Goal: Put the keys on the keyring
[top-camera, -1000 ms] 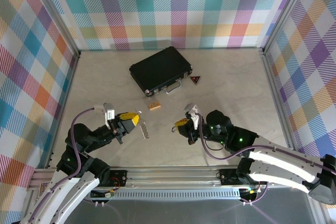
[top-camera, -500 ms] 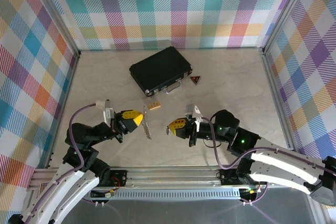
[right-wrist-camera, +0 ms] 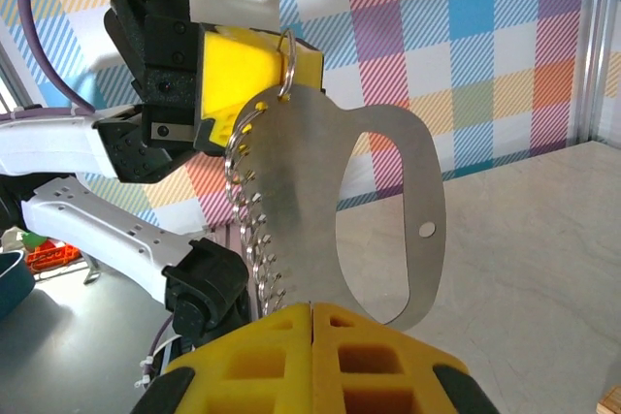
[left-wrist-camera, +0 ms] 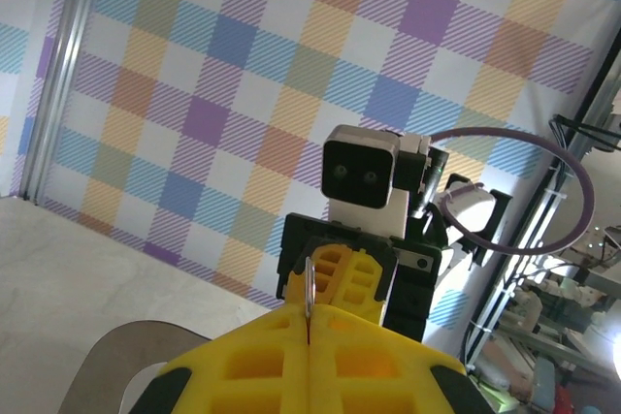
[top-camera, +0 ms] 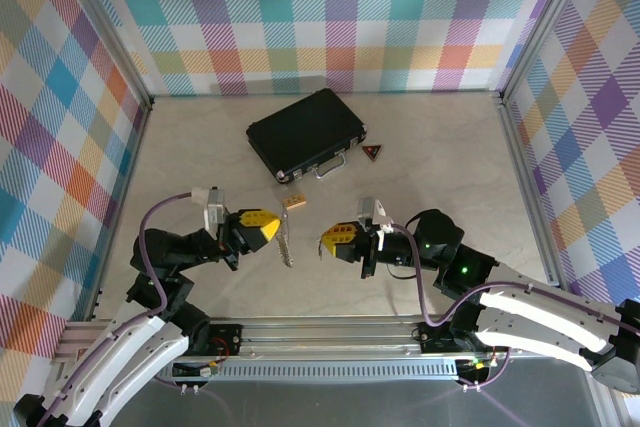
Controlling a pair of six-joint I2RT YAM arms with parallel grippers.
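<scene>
The keys (top-camera: 285, 243) are a silvery bunch with a jagged fringe, hanging in the air above the table's near middle. My left gripper (top-camera: 268, 230) is shut on the thin wire loop (left-wrist-camera: 309, 288) at their top. In the right wrist view the keys (right-wrist-camera: 301, 181) hang as a flat plate and a toothed row below the left gripper (right-wrist-camera: 247, 70). My right gripper (top-camera: 325, 242) is shut just right of the bunch with a small gap, and its closed yellow jaws (right-wrist-camera: 312, 309) hold a thin metal ring. It faces the left gripper (left-wrist-camera: 309, 317) head-on. The keyring is in view.
A black case (top-camera: 305, 135) lies at the back middle of the table. A small red triangle (top-camera: 372, 153) sits to its right, and a tan block (top-camera: 293, 203) lies just behind the hanging keys. Plaid walls and aluminium posts enclose the table.
My right gripper has moved left, toward the hanging keys. My left gripper has shifted slightly right with the keys still in it. Both stayed shut.
</scene>
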